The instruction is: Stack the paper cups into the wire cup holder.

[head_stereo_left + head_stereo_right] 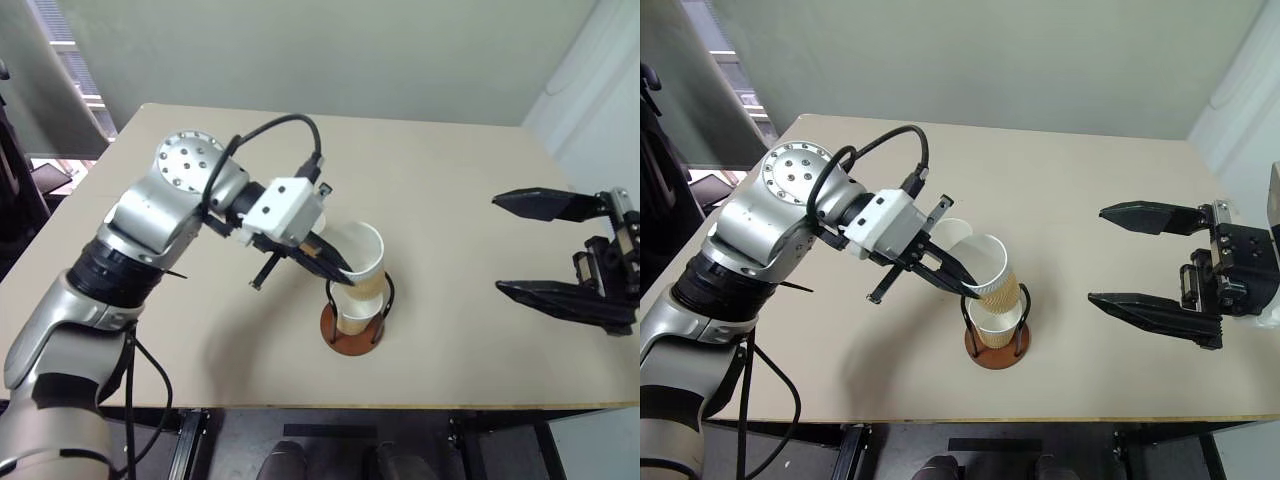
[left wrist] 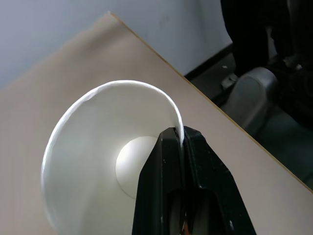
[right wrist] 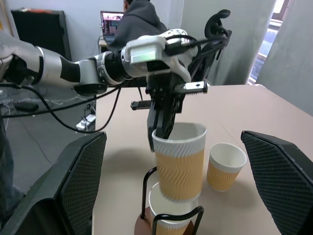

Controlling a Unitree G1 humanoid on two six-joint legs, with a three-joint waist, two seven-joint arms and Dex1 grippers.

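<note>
Right wrist view: left gripper [image 3: 164, 128] pinches a cup [image 3: 179, 161] by its rim, above the holder [image 3: 168, 220] with one cup inside. Right fingers [image 1: 1140, 300] released, wide apart.

The wire cup holder [image 1: 997, 345] stands upright near the front edge of the worktop [image 1: 1110, 170], a reddish-brown disc base with two black wire loops. One paper cup [image 3: 172, 215] sits upright inside it, white rim up. My left claw [image 1: 967, 281] pinches the rim of a second cup [image 3: 179, 164], tan and ribbed outside, white inside; it hangs slightly tilted just above the seated one, its bottom between the loops. The third cup [image 3: 224, 167] stands upright on the worktop just behind the holder.
</note>
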